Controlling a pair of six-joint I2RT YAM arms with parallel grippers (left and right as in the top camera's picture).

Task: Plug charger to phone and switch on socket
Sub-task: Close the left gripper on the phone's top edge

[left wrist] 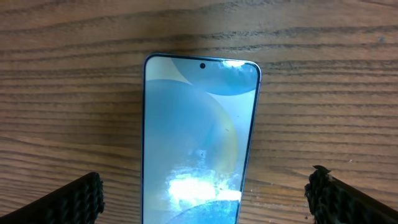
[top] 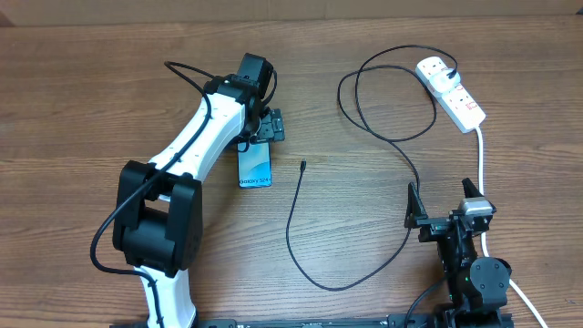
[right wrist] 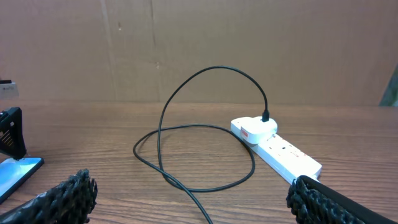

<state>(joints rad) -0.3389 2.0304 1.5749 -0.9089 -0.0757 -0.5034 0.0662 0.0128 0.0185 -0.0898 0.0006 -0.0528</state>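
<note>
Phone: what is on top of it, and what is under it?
Nothing rests on the phone: its screen is bare. The left gripper hangs open above it, hiding its top end in the overhead view. Underneath is the wooden table; the phone's underside cannot be seen.

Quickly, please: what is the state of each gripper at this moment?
Left gripper: open, one finger on each side of the phone, holding nothing.
Right gripper: open, holding nothing.
</note>
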